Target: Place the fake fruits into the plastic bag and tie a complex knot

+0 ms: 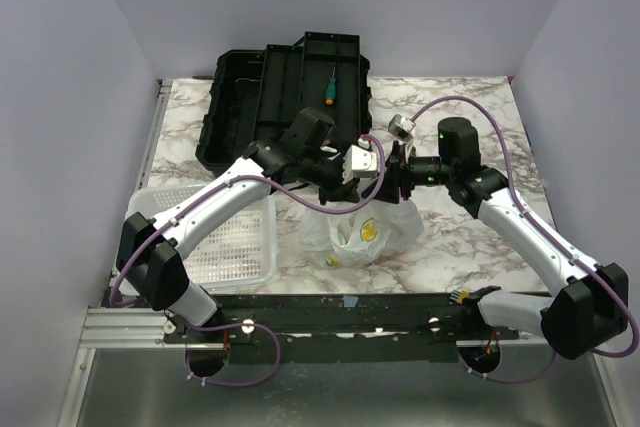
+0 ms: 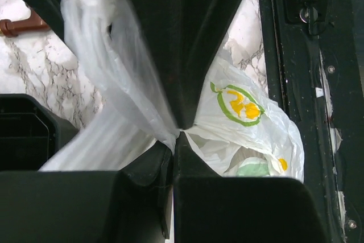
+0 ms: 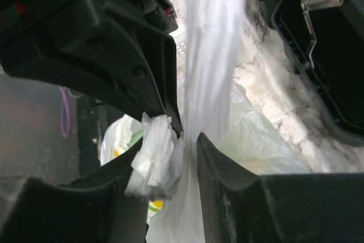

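The plastic bag (image 1: 362,232) lies on the marble table between the arms, its yellow-green print (image 2: 239,103) facing up. One pale green fake fruit (image 2: 253,167) shows through the film. My left gripper (image 2: 173,136) is shut on a twisted white handle just above the bag's neck. In the right wrist view its black fingers (image 3: 162,103) hold a crumpled wad of plastic (image 3: 156,155). My right gripper (image 3: 190,139) faces it from the right. Its jaws stand a narrow way apart with the other handle strip (image 3: 210,78) running through the gap. I cannot tell whether they press on the strip. Both grippers meet above the bag (image 1: 383,177).
An open black tool case (image 1: 290,87) stands at the back, with a green-handled screwdriver (image 1: 329,87) in it. A white perforated basket (image 1: 235,237) sits at the left, under my left arm. The case is behind and to the left of my right gripper.
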